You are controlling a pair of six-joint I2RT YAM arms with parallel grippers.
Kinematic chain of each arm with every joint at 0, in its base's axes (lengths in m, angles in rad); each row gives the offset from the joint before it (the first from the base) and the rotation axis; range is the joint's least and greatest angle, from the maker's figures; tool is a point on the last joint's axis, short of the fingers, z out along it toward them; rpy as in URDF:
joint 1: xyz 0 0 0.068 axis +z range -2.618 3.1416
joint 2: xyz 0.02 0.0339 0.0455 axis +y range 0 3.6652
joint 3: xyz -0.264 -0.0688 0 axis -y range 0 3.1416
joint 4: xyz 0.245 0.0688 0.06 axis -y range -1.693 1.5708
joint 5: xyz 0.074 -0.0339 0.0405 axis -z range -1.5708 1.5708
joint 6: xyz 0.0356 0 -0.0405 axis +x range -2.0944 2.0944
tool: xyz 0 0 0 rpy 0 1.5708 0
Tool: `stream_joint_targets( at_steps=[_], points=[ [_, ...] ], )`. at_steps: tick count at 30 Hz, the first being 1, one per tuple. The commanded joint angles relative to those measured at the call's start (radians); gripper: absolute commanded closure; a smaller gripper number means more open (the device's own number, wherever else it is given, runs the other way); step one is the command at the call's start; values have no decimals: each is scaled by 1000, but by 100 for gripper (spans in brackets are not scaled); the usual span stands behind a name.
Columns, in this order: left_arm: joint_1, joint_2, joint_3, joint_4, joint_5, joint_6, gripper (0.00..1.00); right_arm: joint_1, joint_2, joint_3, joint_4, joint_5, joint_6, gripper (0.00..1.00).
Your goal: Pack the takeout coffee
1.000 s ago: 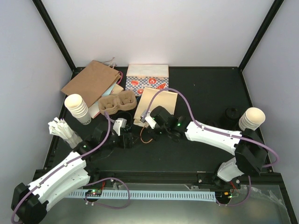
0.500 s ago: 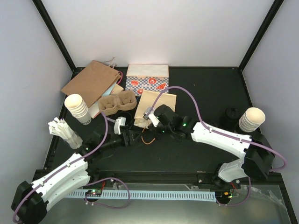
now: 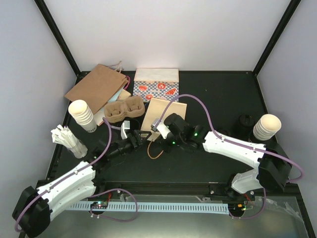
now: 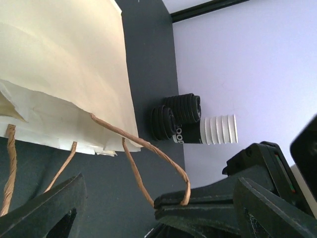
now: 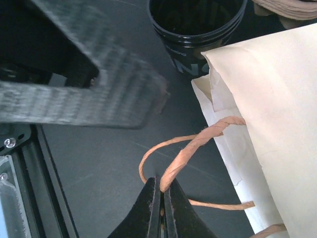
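- The right gripper (image 5: 162,188) has its jaws pinched together on one cord handle (image 5: 198,144) of the cream paper bag (image 3: 166,110), which lies flat on the table (image 3: 213,99); I judge this is to lift that lip so the mouth gapes
- The left gripper (image 3: 141,137) hovers just beside the mouth, jaws wide apart on nothing, likely placed to take the other lip
- The takeout coffee does not show plainly; neither arm holds it, and the black stack (image 3: 245,124) by the cup stack (image 3: 267,126) at far right looks like lids beside a lettered black cup
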Motion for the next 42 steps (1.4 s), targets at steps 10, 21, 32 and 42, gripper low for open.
stream_joint_targets(
  at_steps=[10, 21, 32, 42],
  points=[
    [-69, 140, 9, 157, -80, -262, 32, -2, 14, -5, 32, -102, -44, 98],
    [-109, 210, 33, 169, -86, -270, 58, -1, 75, 5, 18, -110, -60, 97],
    [-114, 156, 121, -71, -103, -86, 98, -9, -4, -25, -6, -38, -43, 70],
    [-114, 118, 271, -217, -45, 101, 98, -127, -168, -20, -109, -7, -25, 64]
  ],
)
